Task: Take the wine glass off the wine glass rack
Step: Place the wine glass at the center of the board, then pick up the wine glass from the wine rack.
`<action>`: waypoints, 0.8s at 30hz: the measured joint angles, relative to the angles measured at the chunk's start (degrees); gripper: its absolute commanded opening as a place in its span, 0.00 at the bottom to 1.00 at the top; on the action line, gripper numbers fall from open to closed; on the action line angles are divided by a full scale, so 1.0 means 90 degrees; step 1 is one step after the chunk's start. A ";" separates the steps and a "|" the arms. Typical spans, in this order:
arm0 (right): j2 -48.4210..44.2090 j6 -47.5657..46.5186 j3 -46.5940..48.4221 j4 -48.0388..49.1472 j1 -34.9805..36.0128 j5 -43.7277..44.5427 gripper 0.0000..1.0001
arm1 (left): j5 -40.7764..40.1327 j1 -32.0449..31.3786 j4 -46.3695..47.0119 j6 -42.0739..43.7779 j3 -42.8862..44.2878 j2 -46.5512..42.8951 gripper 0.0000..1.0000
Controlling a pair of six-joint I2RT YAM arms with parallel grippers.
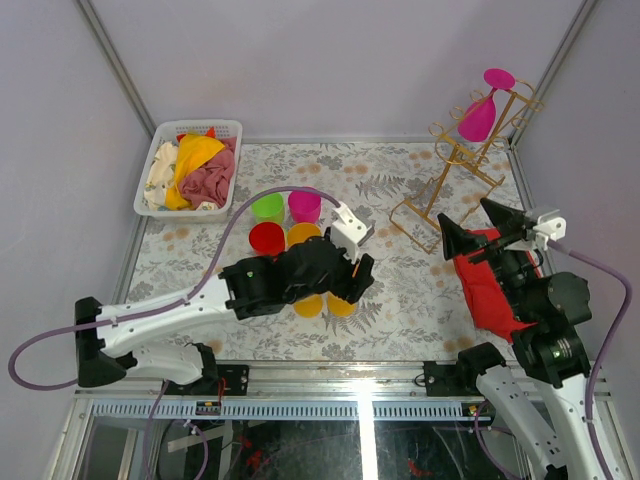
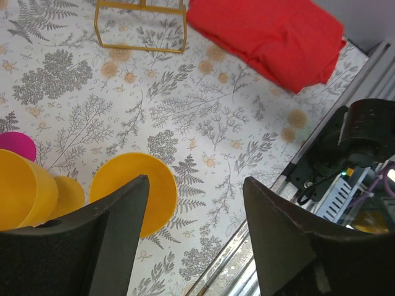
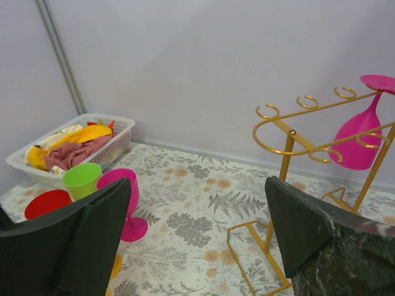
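At the far left you have a white basket (image 1: 158, 160) of cloths; right of it, your left end effector (image 2: 194, 185) hangs over a cluster of cups (image 1: 267, 238) on the counter (image 1: 405, 300), its fingers apart with nothing between them; your right end effector (image 3: 197, 185) is spread wide and empty by a red cloth (image 1: 488, 288); the pink wine glass (image 1: 478, 118) hangs upside down on the gold wine glass rack (image 3: 286, 154) in the far right corner.
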 measured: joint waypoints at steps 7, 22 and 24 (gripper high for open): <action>0.1321 -0.0338 0.1166 -0.0561 0.0000 0.0573 0.99 | 0.0119 0.0248 -0.0172 -0.0114 0.0017 -0.0629 0.70; 0.5340 0.0112 0.5421 -0.2965 -0.1076 0.1365 0.93 | 0.0160 0.1673 -0.0559 -0.0797 -0.0384 -0.2645 1.00; 0.5622 0.0415 0.5685 -0.3060 -0.1715 0.0969 0.92 | 0.0124 0.1673 -0.0641 -0.0840 -0.0444 -0.2737 1.00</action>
